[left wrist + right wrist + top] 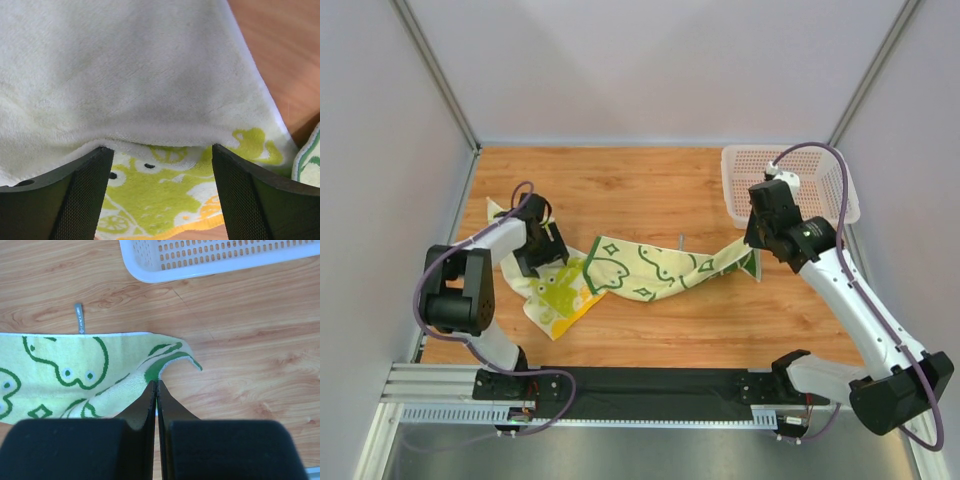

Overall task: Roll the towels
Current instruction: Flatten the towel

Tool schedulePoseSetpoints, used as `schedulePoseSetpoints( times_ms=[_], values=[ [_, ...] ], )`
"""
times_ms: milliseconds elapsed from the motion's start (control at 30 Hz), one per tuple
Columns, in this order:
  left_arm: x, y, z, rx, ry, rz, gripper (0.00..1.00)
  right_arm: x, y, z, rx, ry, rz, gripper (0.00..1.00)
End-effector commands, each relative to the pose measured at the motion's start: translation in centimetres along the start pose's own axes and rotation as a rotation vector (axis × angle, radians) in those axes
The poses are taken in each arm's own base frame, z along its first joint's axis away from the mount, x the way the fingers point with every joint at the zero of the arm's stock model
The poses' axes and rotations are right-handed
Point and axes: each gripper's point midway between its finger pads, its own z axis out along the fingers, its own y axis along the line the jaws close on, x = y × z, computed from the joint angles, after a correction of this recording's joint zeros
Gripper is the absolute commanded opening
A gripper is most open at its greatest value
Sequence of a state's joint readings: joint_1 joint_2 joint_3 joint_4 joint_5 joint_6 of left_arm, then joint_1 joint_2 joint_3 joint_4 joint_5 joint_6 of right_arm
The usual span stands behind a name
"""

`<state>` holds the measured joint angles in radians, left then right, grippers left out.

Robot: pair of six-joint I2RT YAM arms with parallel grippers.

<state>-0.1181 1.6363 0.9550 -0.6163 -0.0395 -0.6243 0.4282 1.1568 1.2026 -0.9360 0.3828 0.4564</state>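
Right gripper (154, 386) on fleecy towel (60, 371) corner

There are two thin cloth towels: one pale-green towel with dark green line drawings (650, 266) and one cream towel with lime-green blobs (553, 294). One white perforated plastic basket (731, 190). Two black grippers: left gripper (161, 150), right gripper (156, 386).

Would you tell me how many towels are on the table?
2. The lime-blob towel lies at left under the left gripper; the green-line towel lies mid-table, its corner pinched by the right gripper.
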Motion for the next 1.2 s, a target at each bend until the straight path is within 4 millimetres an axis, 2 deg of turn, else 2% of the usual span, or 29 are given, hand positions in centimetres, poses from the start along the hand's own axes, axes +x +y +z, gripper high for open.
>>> schedulePoseSetpoints(
  times_ms=[0,33,100,133,267,300,333,367,400,433,467,500,533,567,600,633,667,700,800,1000,1167],
  values=[
    [-3.9,1.0,0.1,-0.001,-0.036,-0.023,0.86,-0.7,0.0,-0.2,-0.014,-0.026,0.015,0.0],
    [-6.3,0.7,-0.8,-0.003,-0.082,-0.031,0.87,-0.8,-0.2,-0.2,-0.011,-0.027,0.016,0.0],
    [-7.9,2.2,-0.9,-0.059,-0.074,-0.05,0.87,-0.7,-0.2,-0.2,-0.011,-0.024,0.018,0.0],
    [-9.7,1.8,-1.9,-0.055,-0.111,-0.055,0.87,-0.6,-0.2,-0.1,-0.013,-0.02,0.019,0.0],
    [-11.1,2.3,-5.3,-0.078,-0.211,-0.084,0.89,-0.4,-0.2,0.1,-0.014,-0.013,0.021,0.0],
    [-11.5,2.2,-7.5,-0.058,-0.28,-0.09,0.9,-0.3,-0.2,0.2,-0.012,-0.011,0.02,0.0],
    [-11.2,2.3,-8.2,-0.057,-0.298,-0.088,0.9,-0.1,-0.2,0.3,-0.012,-0.006,0.017,0.0],
    [-10.9,2.3,-10.2,-0.047,-0.339,-0.083,0.9,-0.1,-0.2,0.4,-0.01,-0.006,0.018,0.0],
    [-10.1,1.4,-10.9,-0.023,-0.345,-0.057,0.9,0.0,-0.2,0.5,-0.012,-0.004,0.021,0.0],
    [-8.8,1.1,-10.8,-0.008,-0.33,-0.037,0.89,0.0,0.0,0.7,-0.02,-0.005,0.022,0.0],
    [-7.5,-0.7,-11.8,0.057,-0.343,0.003,0.89,0.2,0.2,1.0,-0.022,0.005,0.024,0.0],
    [-6.4,-1.5,-11.8,0.094,-0.333,0.022,0.89,0.2,0.4,1.0,-0.03,0.006,0.028,0.0],
    [-4.4,-1.7,-10.7,0.112,-0.29,0.036,0.87,0.2,0.5,1.1,-0.035,0.007,0.03,0.0],
    [-2.9,-3.2,-10.9,0.179,-0.274,0.063,0.86,0.2,0.5,1.2,-0.034,0.01,0.029,0.0],
    [-1.8,-3.7,-10.4,0.206,-0.255,0.073,0.84,0.3,0.5,1.3,-0.033,0.013,0.027,0.0],
    [0.2,-3.3,-8.9,0.203,-0.207,0.068,0.82,0.3,0.6,1.3,-0.034,0.013,0.028,0.0],
    [1.1,-4.0,-8.8,0.237,-0.206,0.081,0.81,0.3,0.6,1.3,-0.035,0.015,0.026,0.0],
    [2.8,-3.7,-7.7,0.245,-0.166,0.091,0.76,0.3,0.6,1.2,-0.037,0.013,0.027,0.0],
    [5.1,-4.4,-6.9,0.285,-0.136,0.11,0.7,0.6,0.4,1.1,-0.038,0.015,0.031,0.0],
    [7.3,-5.6,-5.3,0.296,-0.081,0.15,0.67,0.9,0.5,1.3,-0.041,0.022,0.034,0.0],
    [7.4,-6.4,-4.3,0.296,-0.068,0.164,0.67,1.0,0.4,1.4,-0.036,0.023,0.034,0.0]
  ],
)
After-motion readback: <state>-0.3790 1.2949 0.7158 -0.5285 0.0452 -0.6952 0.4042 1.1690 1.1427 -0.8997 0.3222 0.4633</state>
